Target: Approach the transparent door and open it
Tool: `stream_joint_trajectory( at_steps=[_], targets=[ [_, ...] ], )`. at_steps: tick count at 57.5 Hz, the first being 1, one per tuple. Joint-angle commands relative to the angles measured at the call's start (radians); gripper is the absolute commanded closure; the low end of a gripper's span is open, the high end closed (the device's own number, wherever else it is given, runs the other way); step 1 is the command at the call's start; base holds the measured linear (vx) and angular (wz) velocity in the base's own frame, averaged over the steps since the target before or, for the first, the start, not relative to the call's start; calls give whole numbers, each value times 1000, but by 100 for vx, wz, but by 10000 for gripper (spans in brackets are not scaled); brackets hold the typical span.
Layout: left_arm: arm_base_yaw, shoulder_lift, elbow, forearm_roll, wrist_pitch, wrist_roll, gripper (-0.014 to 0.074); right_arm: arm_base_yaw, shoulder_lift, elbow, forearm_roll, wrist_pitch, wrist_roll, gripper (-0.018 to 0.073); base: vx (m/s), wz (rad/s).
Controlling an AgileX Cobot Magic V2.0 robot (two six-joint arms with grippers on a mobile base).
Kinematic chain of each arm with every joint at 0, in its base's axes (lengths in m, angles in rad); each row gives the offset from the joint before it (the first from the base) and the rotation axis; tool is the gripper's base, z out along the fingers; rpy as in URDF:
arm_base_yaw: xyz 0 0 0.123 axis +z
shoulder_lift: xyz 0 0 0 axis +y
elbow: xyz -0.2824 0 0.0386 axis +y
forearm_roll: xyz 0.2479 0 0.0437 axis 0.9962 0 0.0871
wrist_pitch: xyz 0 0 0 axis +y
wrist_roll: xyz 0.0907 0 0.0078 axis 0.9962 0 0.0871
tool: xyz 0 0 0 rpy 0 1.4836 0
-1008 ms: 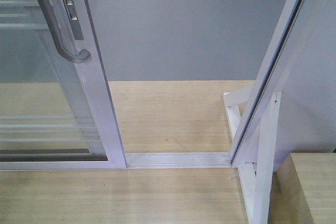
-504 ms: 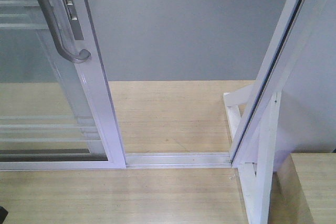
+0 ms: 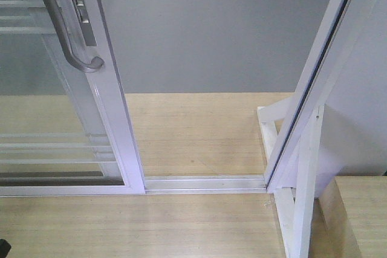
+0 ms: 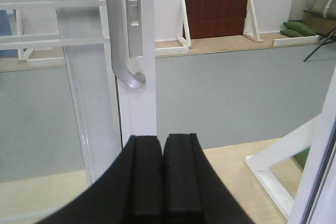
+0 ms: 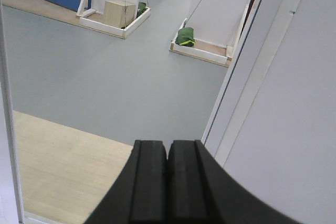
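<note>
The transparent door [image 3: 112, 119] stands at the left of the front view, slid aside, leaving a wide gap to the white jamb [image 3: 311, 89] on the right. Its curved grey handle [image 3: 66, 28] hangs on the stile beside a lock plate. In the left wrist view the door stile [image 4: 137, 98] and handle [image 4: 123, 51] rise just beyond my left gripper [image 4: 163, 139], which is shut and empty, short of the stile. My right gripper [image 5: 168, 144] is shut and empty, pointing through the gap beside the jamb [image 5: 247, 77].
A floor track [image 3: 205, 183] crosses the threshold. White braces [image 3: 299, 197] prop the jamb at the right, next to a wooden platform [image 3: 363, 209]. Grey floor [image 3: 205, 34] lies beyond. Far off are a dark red door [image 4: 216, 3], a wooden box [image 5: 119, 13] and green bags [image 5: 185, 37].
The door and the view are almost unmoved. A small dark shape has appeared at the bottom left corner of the front view since about two seconds ago.
</note>
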Motion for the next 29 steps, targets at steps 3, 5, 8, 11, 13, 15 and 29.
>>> stream_joint_trajectory(
  at_steps=[3, 5, 8, 11, 13, 15, 29],
  targets=[
    [-3, -13, 26, -6, -75, -8, 598, 0, 13, -28, -11, -75, -6, 564, 0, 0],
    [-3, -13, 26, -6, -75, -8, 598, 0, 13, -28, -11, -75, -6, 564, 0, 0],
    [-3, -13, 26, -6, -75, -8, 598, 0, 13, -28, -11, -75, -6, 564, 0, 0],
    [-3, -13, 26, -6, -75, -8, 598, 0, 13, -28, -11, -75, -6, 564, 0, 0],
    [-3, -13, 26, -6, -75, -8, 598, 0, 13, -28, -11, -75, -6, 564, 0, 0],
    [-3, -13, 26, -6, -75, -8, 598, 0, 13, -28, -11, -75, -6, 564, 0, 0],
    [-3, -13, 26, -6, -75, -8, 598, 0, 16, -26, 204, -83, -141, 564, 0, 0]
  ],
)
